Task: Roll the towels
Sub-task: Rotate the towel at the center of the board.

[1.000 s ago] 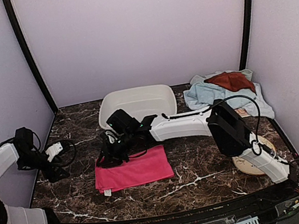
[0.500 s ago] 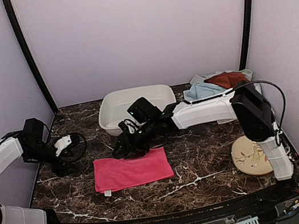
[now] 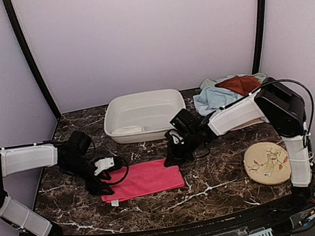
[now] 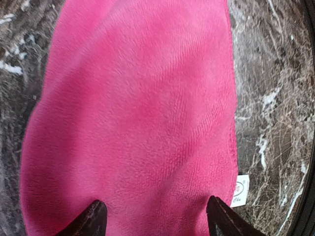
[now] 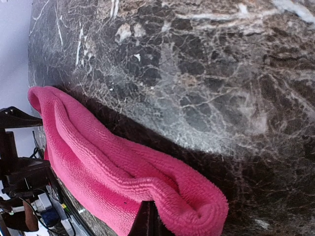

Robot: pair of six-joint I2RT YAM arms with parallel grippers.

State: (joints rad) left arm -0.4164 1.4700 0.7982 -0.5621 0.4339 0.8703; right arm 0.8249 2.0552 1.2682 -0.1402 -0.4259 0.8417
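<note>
A long bright pink towel lies flat on the marble table, near the front middle. My left gripper hangs over its left end. In the left wrist view the pink towel fills the picture, and my left gripper is open just above it, with a white label at the towel's edge. My right gripper is at the towel's far right corner. In the right wrist view its fingers are shut on the raised, folded edge of the pink towel. Light blue and rust-brown towels lie heaped at the back right.
A white plastic basin stands at the back middle, just behind both grippers. A round beige disc with a leaf pattern lies at the front right. Dark cables loop beside the left gripper.
My right gripper has slid rightward along the towel's far edge to its right corner. My left arm has swung in from the far left to the towel's left end.
</note>
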